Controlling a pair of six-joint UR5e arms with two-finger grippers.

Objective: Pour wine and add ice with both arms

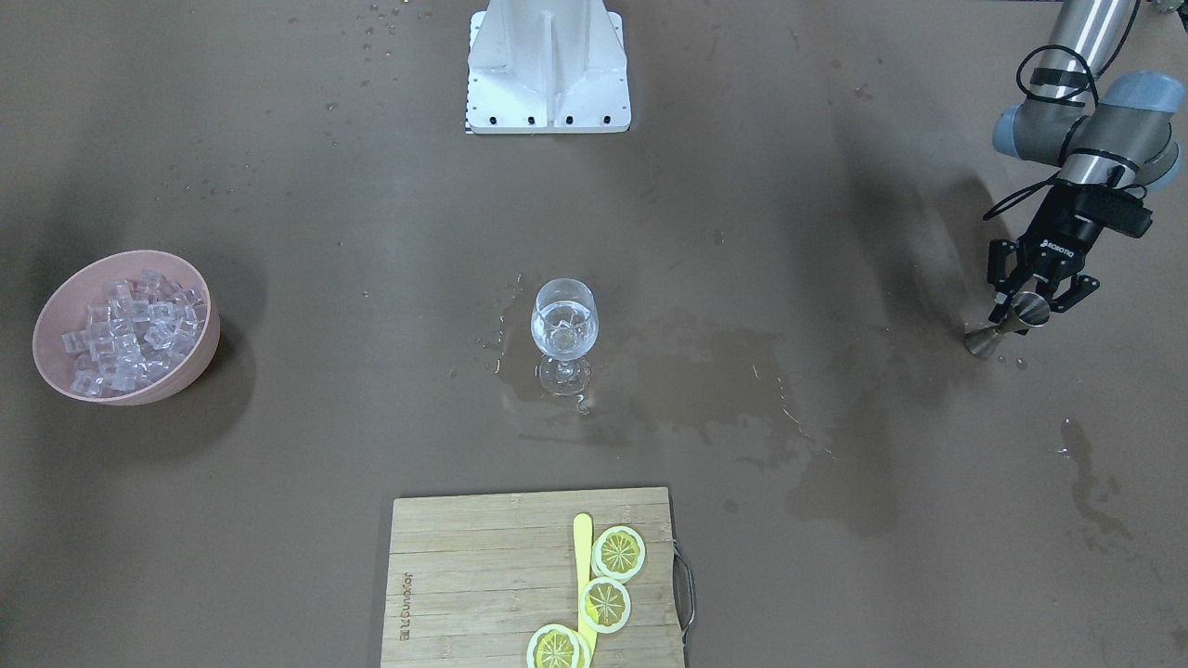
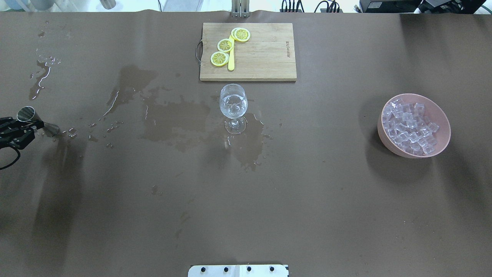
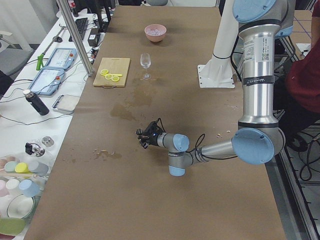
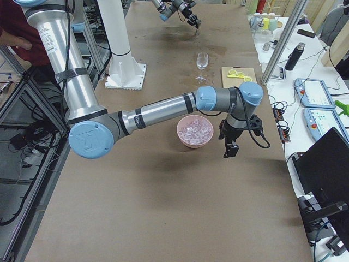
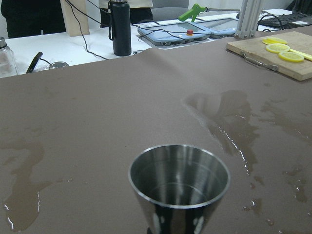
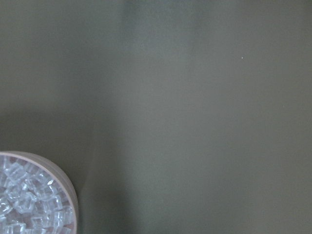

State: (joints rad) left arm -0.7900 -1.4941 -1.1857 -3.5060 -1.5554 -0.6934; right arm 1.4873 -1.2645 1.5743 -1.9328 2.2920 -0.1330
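The left pincer is closed around a tilted steel measuring cup. Wet, bare table stretches from it to the distant glass holding clear wine. The right pincer, open and empty, hangs just outside the rim of the bowl of ice.

Clear wine sits in the upright central glass; ice lies heaped in the pink bowl, right arm beside it; left arm at the jigger.

Even overhead light, soft shadows, glare on puddles.
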